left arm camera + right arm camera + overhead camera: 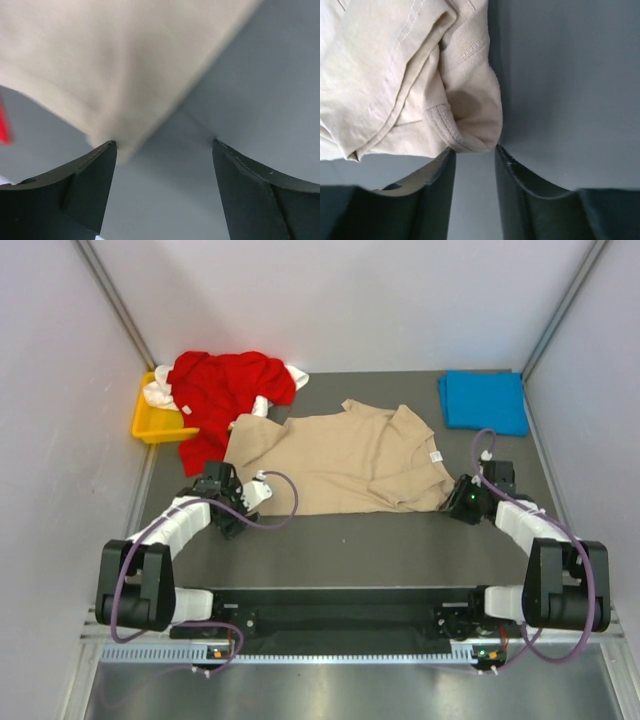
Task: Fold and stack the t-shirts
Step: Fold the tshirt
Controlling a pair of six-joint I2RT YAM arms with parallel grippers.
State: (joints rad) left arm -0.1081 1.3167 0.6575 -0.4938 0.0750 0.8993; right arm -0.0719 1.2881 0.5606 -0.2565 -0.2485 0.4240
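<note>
A beige t-shirt (340,460) lies spread on the dark table, a little rumpled on its right side. My left gripper (245,502) is open at its near left corner; in the left wrist view the cloth (100,60) reaches the left fingertip and the gripper (165,145) holds nothing. My right gripper (452,502) is at the near right corner, jaws narrowly open, with a bunched hem (470,120) right at the tips of the gripper (474,149). A red t-shirt (225,385) lies crumpled at the back left over a white one (158,392). A folded blue t-shirt (483,400) sits at the back right.
A yellow plastic tray (150,425) stands at the back left, partly under the red shirt. Grey walls close in the table on the left, the right and the back. A strip of bare table (350,545) runs between the beige shirt and the arm bases.
</note>
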